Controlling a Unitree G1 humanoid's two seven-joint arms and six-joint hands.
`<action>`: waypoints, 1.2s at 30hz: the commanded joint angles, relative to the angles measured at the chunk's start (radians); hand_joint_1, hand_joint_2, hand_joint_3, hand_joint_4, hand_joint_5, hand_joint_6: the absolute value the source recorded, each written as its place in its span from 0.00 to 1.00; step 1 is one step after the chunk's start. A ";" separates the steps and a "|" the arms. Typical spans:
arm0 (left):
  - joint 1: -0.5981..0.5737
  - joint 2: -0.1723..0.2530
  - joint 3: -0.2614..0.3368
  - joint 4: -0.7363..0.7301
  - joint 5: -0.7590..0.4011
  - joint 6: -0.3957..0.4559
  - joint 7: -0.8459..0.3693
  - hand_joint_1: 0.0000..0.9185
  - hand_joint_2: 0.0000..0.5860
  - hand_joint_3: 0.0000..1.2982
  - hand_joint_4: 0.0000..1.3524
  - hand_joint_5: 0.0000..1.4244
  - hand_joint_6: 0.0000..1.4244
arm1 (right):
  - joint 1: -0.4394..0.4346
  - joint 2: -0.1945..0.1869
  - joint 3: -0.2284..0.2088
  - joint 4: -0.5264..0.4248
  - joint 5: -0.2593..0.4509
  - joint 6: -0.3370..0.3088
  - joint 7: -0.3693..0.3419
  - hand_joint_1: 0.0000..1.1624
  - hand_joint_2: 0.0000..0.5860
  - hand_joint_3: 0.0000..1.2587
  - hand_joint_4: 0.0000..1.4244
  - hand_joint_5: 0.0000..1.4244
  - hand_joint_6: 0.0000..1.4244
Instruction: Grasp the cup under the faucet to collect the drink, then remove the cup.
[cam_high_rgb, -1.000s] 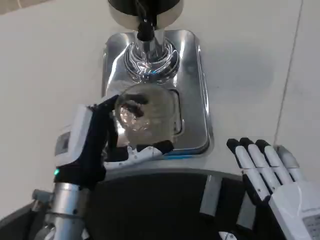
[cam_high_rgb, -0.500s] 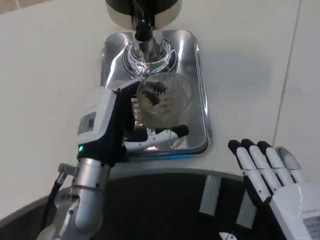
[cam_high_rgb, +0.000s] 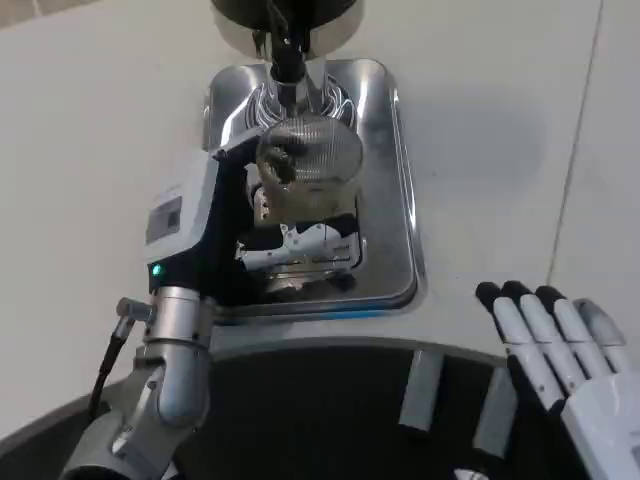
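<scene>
Ribbed clear cup (cam_high_rgb: 310, 152) gripped by left robot hand (cam_high_rgb: 225, 235) under black faucet (cam_high_rgb: 287, 62).

A drinks-serving test setup: a plain white bench (cam_high_rgb: 100, 150) bearing a shiny steel drip tray (cam_high_rgb: 385, 200) beneath a black faucet (cam_high_rgb: 287, 60).

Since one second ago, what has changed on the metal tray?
The left hand, holding the clear ribbed glass cup, carried it up the shiny metal drip tray to just under the black faucet. The right hand stayed open at the table edge.
</scene>
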 joint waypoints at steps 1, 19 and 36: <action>-0.029 0.009 -0.017 0.017 0.005 0.019 0.058 0.82 0.15 0.91 0.84 0.90 1.00 | -0.019 0.001 -0.008 0.017 0.018 0.005 0.009 0.33 0.72 0.00 0.00 0.00 0.00; -0.043 0.043 -0.044 0.075 -0.053 -0.009 0.003 0.35 0.08 0.32 0.24 0.48 0.63 | -0.043 0.007 -0.004 0.022 0.023 0.025 0.023 0.34 0.71 0.00 0.00 0.00 0.00; 0.078 0.123 -0.028 -0.126 -0.074 -0.068 -0.076 0.14 0.01 0.04 0.00 0.17 0.15 | -0.130 0.018 -0.005 0.033 0.073 0.037 0.052 0.34 0.72 0.00 0.00 0.00 0.00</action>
